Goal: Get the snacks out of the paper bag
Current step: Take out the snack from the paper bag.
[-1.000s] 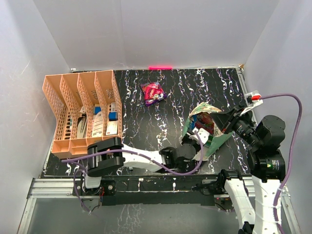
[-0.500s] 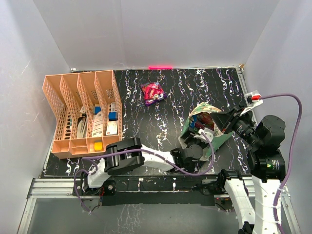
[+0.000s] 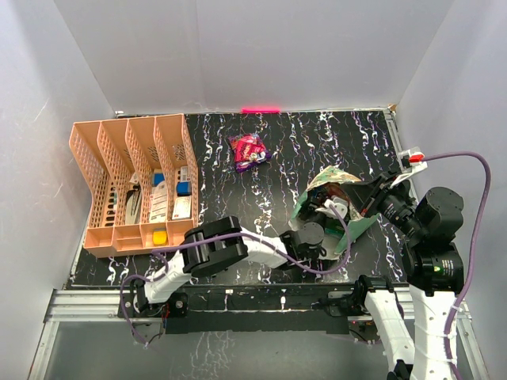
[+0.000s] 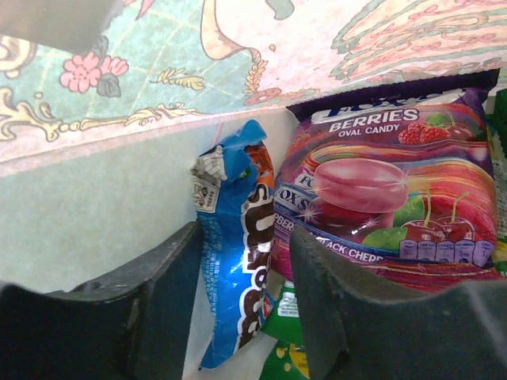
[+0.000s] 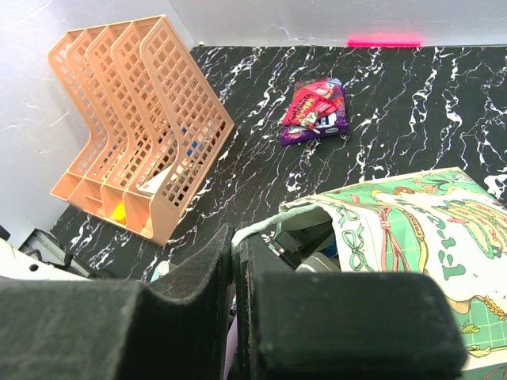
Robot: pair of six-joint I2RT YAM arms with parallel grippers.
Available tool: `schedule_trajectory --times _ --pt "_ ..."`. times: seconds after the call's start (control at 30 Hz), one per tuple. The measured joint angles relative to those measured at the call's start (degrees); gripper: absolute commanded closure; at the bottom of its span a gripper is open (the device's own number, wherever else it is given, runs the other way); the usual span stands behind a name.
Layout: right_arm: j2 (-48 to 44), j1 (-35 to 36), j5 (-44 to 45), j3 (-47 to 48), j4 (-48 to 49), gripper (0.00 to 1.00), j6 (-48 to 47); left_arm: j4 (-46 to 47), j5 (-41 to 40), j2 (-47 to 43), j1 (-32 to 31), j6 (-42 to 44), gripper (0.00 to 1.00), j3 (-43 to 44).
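Note:
The paper bag (image 3: 347,207) lies on its side at the right of the table, mouth towards the left. My right gripper (image 3: 372,198) is shut on the bag's rim and holds the mouth up; the right wrist view shows the pads (image 5: 235,245) pinching the rim (image 5: 273,222). My left gripper (image 3: 320,224) is inside the bag, jaws open. In the left wrist view a blue packet (image 4: 238,253) stands between the fingers (image 4: 170,301). A purple berry packet (image 4: 388,198) lies to its right and a green packet (image 4: 295,352) lies below. One purple and red packet (image 3: 249,150) lies on the table.
An orange slotted tray (image 3: 131,182) with papers and small blue and yellow items stands at the left; it also shows in the right wrist view (image 5: 135,127). The left arm (image 3: 238,253) stretches along the near edge. White walls close in the black marbled table (image 3: 317,142).
My left arm has reached further towards the back of the table and its gripper has gone deeper into the bag's mouth. The right gripper and the bag have stayed in place.

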Motion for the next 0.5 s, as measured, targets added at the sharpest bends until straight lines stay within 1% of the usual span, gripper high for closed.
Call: schedule_trajectory --times 0.13,0.27,0.37,0.5 --pt "0.0 0.0 0.0 0.0 0.0 0.93 0.0 1.0 3.1 -1.8 0.5 0.9 0.71 -3.5" --pt "0.0 0.0 0.0 0.0 0.0 0.93 0.0 -2.6 8.0 -6.9 0.6 -1.9 0.84 -9.0" --pt "0.0 0.0 0.0 0.0 0.0 0.93 0.0 -5.1 11.0 -11.0 0.7 -4.7 0.90 -11.4" --pt "0.0 0.0 0.0 0.0 0.0 0.93 0.0 -6.6 13.6 -14.8 0.9 -7.2 0.96 -11.9"
